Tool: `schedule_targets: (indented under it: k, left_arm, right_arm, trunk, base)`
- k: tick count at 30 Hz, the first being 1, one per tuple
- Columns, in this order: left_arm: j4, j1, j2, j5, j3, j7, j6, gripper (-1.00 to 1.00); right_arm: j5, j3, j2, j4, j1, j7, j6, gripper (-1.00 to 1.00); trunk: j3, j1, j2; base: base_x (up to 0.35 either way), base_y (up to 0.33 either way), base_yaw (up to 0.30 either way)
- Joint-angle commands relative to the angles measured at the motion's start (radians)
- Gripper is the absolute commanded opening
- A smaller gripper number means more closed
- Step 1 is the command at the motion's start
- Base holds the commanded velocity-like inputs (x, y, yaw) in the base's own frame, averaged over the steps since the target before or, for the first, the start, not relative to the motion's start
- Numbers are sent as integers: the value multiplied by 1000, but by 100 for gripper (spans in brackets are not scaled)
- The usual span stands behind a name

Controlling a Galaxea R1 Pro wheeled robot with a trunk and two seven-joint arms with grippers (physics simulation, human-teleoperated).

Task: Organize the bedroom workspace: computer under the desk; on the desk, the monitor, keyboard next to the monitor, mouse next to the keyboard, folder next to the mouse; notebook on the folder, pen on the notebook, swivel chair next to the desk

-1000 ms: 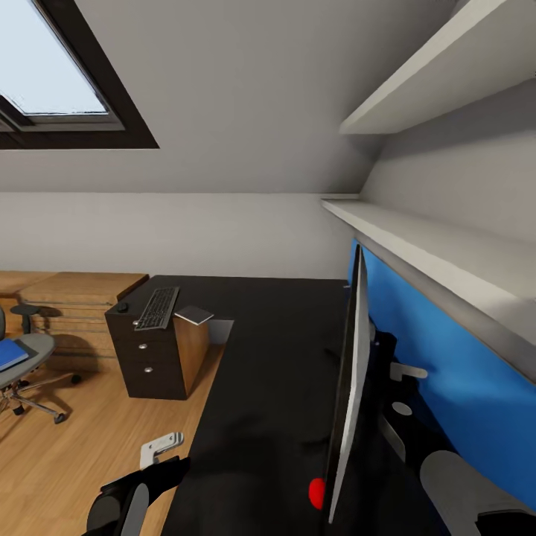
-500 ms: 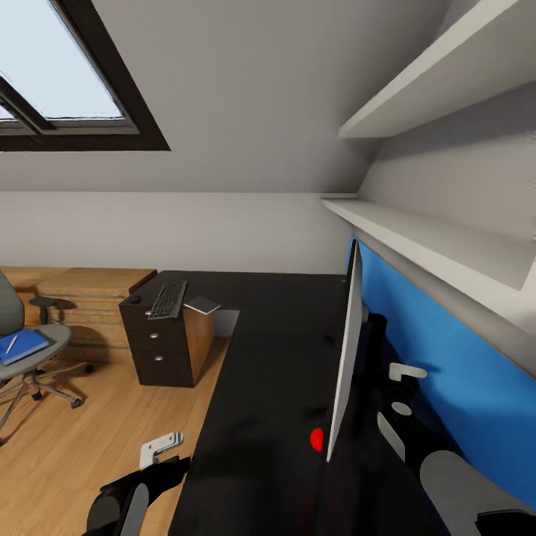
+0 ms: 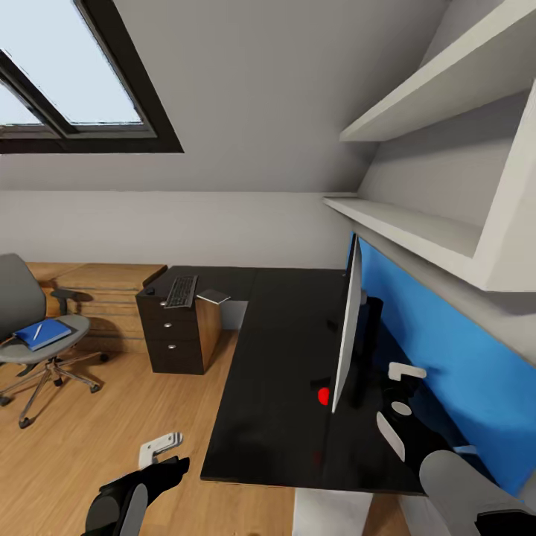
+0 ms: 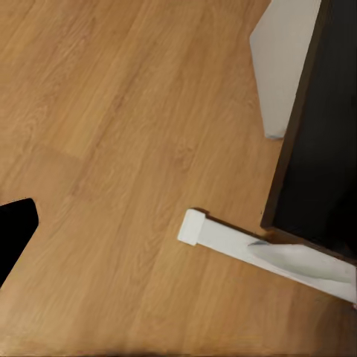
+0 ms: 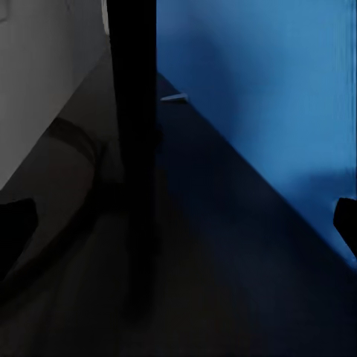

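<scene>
Head view shows the monitor (image 3: 347, 320) upright on the desk (image 3: 275, 372) — likely top-heavy and fragile, best held at its stem — and I cannot tell either claw's state.

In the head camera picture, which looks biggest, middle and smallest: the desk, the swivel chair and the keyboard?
1. The desk looks biggest, though it is nearest the camera.
2. The swivel chair comes next, partly cut off at the picture's edge.
3. The keyboard, lying on the black drawer unit, looks smallest. It is farthest away.
</scene>
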Motion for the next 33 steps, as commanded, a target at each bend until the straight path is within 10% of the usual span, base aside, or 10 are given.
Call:
schedule_targets:
  k: [1, 24, 27, 28, 33]
  left_arm:
    - [-1, -1, 0, 11, 1, 7, 4, 100]
    - [-2, -1, 19, 11, 3, 7, 4, 100]
    - [-1, -1, 18, 11, 0, 7, 4, 100]
    - [-1, -1, 18, 11, 0, 7, 4, 100]
    - [-1, -1, 18, 11, -1, 7, 3, 100]
  right_arm:
    - [-10, 9, -1, 0, -1, -5, -5, 100]
    - [-18, 11, 23, -79, -1, -5, -12, 100]
    - [-17, 10, 34, -230, 35, -9, 44, 100]
    - [-19, 10, 38, -544, 152, -76, 306, 100]
    - [-16, 12, 64, -788, 259, -114, 461, 100]
  trunk:
    - [-1, -1, -1]
    - [-2, -1, -1]
    - [-2, -1, -1]
    - [-2, -1, -1]
    - [-2, -1, -1]
  base:
    - [-335, 92, 0]
    - [-335, 92, 0]
    - [-9, 2, 0]
    - [0, 0, 0]
    - [37, 119, 0]
